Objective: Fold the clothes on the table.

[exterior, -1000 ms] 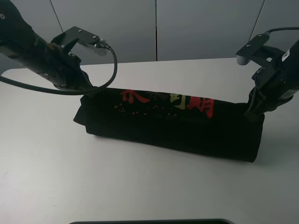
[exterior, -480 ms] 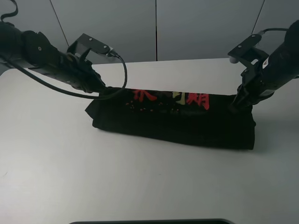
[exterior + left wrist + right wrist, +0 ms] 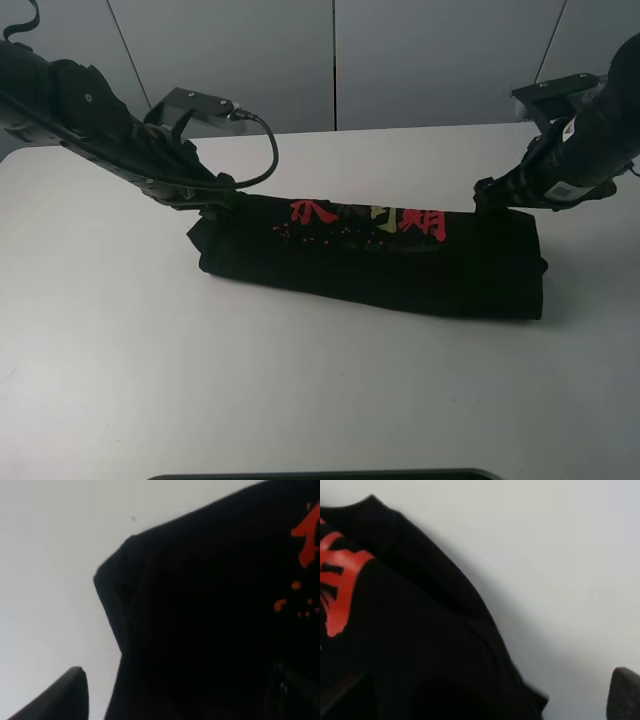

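1. Find the black shirt (image 3: pixel 400 270) near the middle of the white table (image 3: pixel 300 400), lying flat as a long band, with the red print (image 3: pixel 370 215) facing up along the far edge.
2. Note the left gripper (image 3: pixel 215 196) at the far left corner of the band and the right gripper (image 3: pixel 488 194) at the far right corner, both raised some way above the cloth.
3. Read the wrist views for the jaws: one left finger (image 3: pixel 65 695) over bare table, with its partner only dimly visible over the cloth and far from it. One right finger (image 3: pixel 626 692) also over bare table, the opposite side dark and hard to see.
4. Judge both grippers as spread apart and clamping nothing.
5. Treat the step in hand as probably the release after laying a fold, with a fold across the length not yet done.
6. Raise both grippers straight up and at the same time, so as not to drag the corners or disturb the fold.
7. Check the left end (image 3: pixel 112 575), where the layers look a little bunched. Smooth there, if possible, before folding further.
8. For the next grasp, pinch all layers at one short end, deep enough to hold, and carry that end level over the other.
9. Keep the cable (image 3: pixel 265 165) at the left arm away from the cloth.
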`<state>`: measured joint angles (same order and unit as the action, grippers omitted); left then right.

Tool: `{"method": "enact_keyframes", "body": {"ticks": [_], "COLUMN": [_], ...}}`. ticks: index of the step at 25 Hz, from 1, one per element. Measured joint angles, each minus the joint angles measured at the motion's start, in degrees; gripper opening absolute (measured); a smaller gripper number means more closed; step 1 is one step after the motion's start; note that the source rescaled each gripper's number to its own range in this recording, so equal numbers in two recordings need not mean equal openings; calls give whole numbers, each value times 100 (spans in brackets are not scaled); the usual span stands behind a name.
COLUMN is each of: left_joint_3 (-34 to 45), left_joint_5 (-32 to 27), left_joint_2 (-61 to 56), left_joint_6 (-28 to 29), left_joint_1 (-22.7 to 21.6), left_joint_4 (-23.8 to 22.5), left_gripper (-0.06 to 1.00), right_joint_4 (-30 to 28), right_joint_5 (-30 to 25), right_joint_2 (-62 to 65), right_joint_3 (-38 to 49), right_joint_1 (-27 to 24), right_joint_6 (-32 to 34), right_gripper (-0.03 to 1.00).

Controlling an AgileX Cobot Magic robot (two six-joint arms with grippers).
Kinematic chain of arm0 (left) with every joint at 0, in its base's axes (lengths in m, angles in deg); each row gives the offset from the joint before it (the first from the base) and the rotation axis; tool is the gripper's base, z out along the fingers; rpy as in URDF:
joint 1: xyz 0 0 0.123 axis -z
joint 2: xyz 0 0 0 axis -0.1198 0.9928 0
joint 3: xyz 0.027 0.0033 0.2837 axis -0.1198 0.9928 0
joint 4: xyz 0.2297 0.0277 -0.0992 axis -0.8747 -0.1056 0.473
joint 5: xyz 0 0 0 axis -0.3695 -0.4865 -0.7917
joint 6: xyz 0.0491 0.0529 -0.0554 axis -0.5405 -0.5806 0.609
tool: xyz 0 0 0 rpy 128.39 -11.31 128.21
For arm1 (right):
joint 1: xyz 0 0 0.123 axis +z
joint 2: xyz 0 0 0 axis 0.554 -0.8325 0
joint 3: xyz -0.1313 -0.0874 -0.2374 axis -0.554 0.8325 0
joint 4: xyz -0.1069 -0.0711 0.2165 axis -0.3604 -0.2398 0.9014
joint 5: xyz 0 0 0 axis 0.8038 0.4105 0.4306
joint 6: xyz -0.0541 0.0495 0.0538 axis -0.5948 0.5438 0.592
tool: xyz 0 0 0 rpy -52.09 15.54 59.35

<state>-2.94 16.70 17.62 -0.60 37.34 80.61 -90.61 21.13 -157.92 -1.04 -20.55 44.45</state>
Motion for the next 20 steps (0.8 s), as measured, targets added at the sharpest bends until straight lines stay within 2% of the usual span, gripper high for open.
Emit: {"method": "enact_keyframes", "body": {"ticks": [3,6,11,20], "left_joint_3": [-53,-53,-53,-53], "left_joint_5": [-265,-411,-566,-622], "left_joint_2": [0,67,302,627], "left_joint_6": [301,486,582,614], "left_joint_1": [-83,-192,-247,-334], "left_joint_4": [22,56,9,-16], "left_gripper": [94,94,94,94], "right_joint_4": [267,611,865,876], "right_joint_5": [-459,-646,-676,-580], "right_joint_2": [0,-64,-242,-772], "right_joint_3": [-88,-88,-88,-95], "right_joint_1": [0,0,0,0], "right_joint_6": [236,299,395,578], "right_gripper": [100,100,100,100]}}
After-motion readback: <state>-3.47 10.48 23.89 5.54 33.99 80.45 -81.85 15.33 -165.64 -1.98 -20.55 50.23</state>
